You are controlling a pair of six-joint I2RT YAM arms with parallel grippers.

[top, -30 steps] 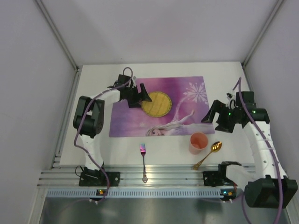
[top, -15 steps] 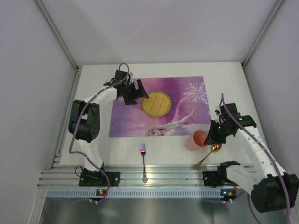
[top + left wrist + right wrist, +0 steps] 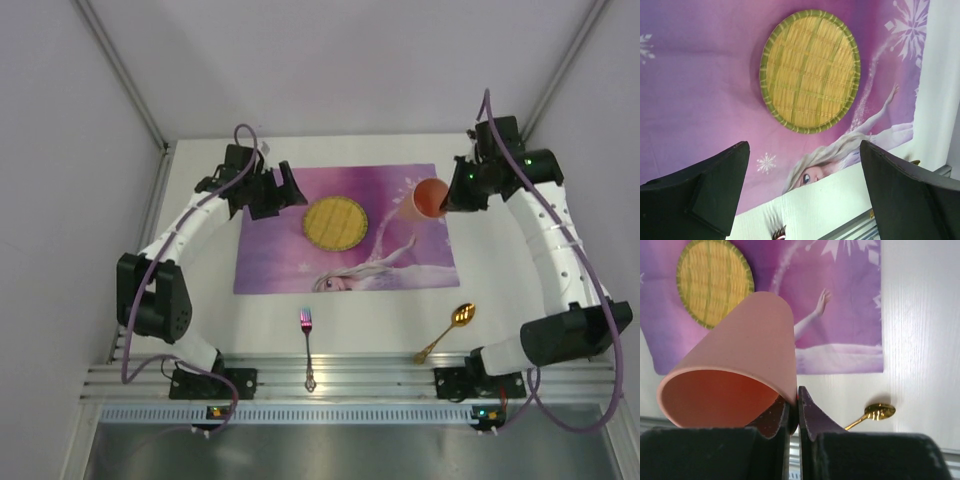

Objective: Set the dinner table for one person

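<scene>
Stretching white beneath both arms as the desk (image 3: 380, 320), bearing the purple placemat (image 3: 300, 255) at its middle with the woven yellow plate (image 3: 335, 222) lying on it. Having just left its place beside the spoon (image 3: 447, 332), now hanging tilted over the placemat's far right corner: the pink cup (image 3: 430, 198), pinched by its rim in the closed right jaws. Pulling back left of the plate with left jaws spread wide, holding nothing. Likely nearing a set-down beside the plate. Still waiting near the arms: fork (image 3: 307, 345) and spoon.
</scene>
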